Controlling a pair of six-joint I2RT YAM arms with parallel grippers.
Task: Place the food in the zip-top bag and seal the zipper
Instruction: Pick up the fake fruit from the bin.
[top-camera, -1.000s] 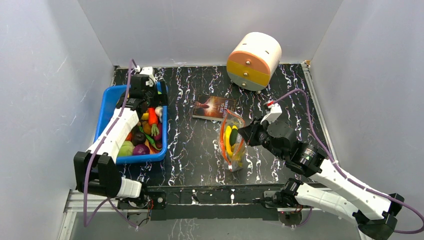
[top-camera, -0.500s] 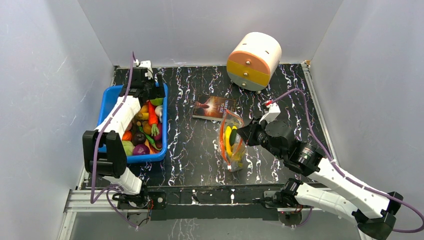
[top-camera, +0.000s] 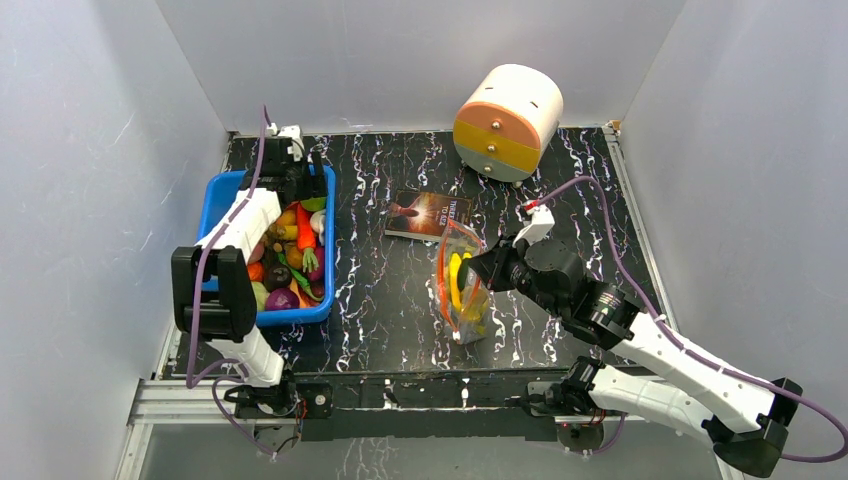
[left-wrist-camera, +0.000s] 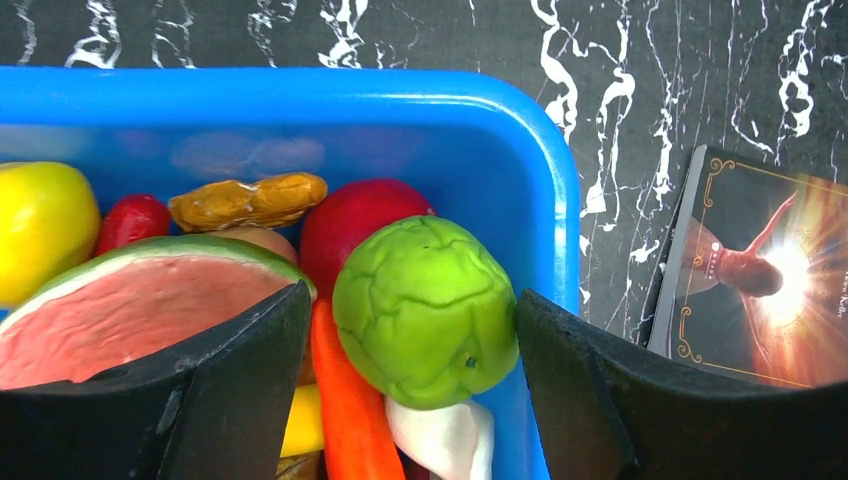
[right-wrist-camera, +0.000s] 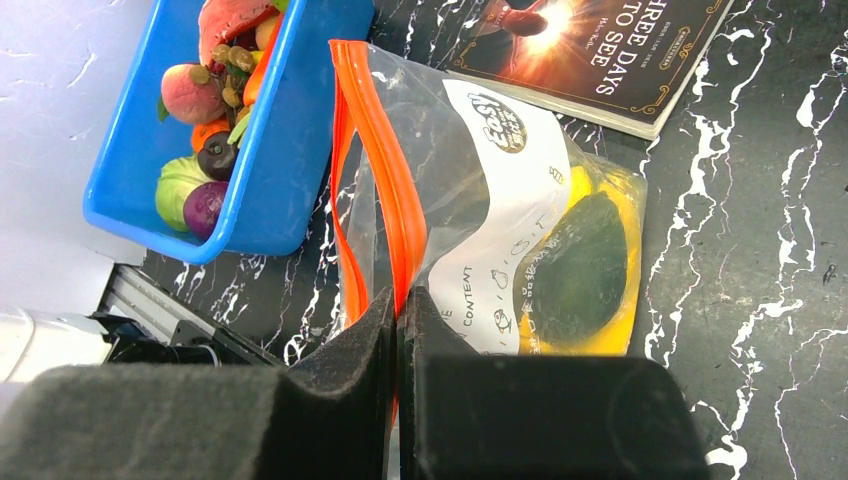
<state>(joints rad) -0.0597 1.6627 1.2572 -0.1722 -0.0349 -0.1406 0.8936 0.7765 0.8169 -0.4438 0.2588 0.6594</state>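
Note:
The food fills a blue bin (top-camera: 296, 317). My left gripper (left-wrist-camera: 410, 370) is lowered into its far end, jaws open either side of a green ball-shaped toy (left-wrist-camera: 425, 310). The right finger touches it and the left finger stands apart beside an orange carrot (left-wrist-camera: 345, 420). A watermelon slice (left-wrist-camera: 140, 310) lies to the left. The zip-top bag (top-camera: 462, 285) stands mid-table with its mouth open, holding a yellow banana (top-camera: 456, 275) and a dark green piece (right-wrist-camera: 580, 265). My right gripper (right-wrist-camera: 398, 310) is shut on one side of the orange zipper (right-wrist-camera: 375, 160).
A dark book (top-camera: 428, 216) lies just behind the bag. A round drum with orange and yellow drawers (top-camera: 507, 122) sits at the back right. White walls close in the black marbled table on three sides.
The left arm has reached further toward the bin's far end and its jaws have narrowed around the green toy. The right gripper and bag have shifted slightly left.

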